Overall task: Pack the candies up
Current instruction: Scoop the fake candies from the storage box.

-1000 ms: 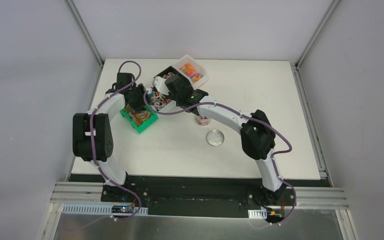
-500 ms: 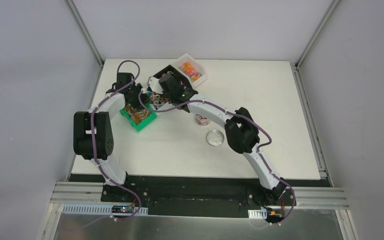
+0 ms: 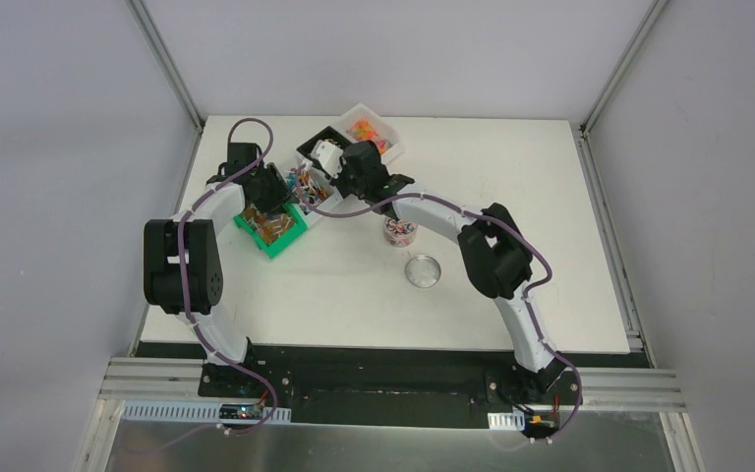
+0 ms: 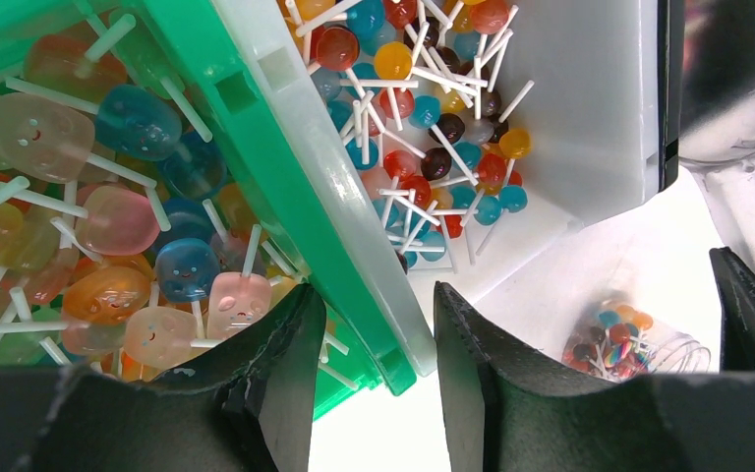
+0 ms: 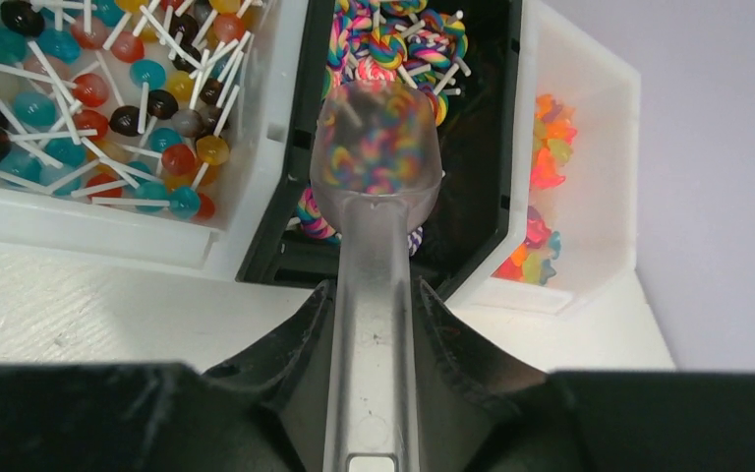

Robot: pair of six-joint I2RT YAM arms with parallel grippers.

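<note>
The candies are small lollipops and gummies sorted into bins. My right gripper (image 5: 376, 290) is shut on the handle of a clear scoop (image 5: 378, 147). The scoop holds rainbow swirl candies (image 5: 381, 133) over the black bin (image 5: 492, 147). My left gripper (image 4: 376, 295) straddles the touching walls of the green bin (image 4: 246, 128) and the white bin (image 4: 590, 118), with its fingers pressed on both sides. In the top view the left gripper (image 3: 275, 192) and right gripper (image 3: 339, 162) work close together at the bin cluster. A clear jar (image 3: 400, 233) partly filled with candies stands on the table.
The jar's lid (image 3: 423, 270) lies in front of the jar. A white bin of orange gummies (image 3: 372, 133) sits at the back of the cluster. The green bin (image 3: 273, 228) holds flat jelly lollipops. The table's back edge is just behind the bins.
The left jaws have narrowed onto the bin walls. The right arm swung left, then back over the black bin, with the scoop in its grip. The bin cluster shifted slightly left.
</note>
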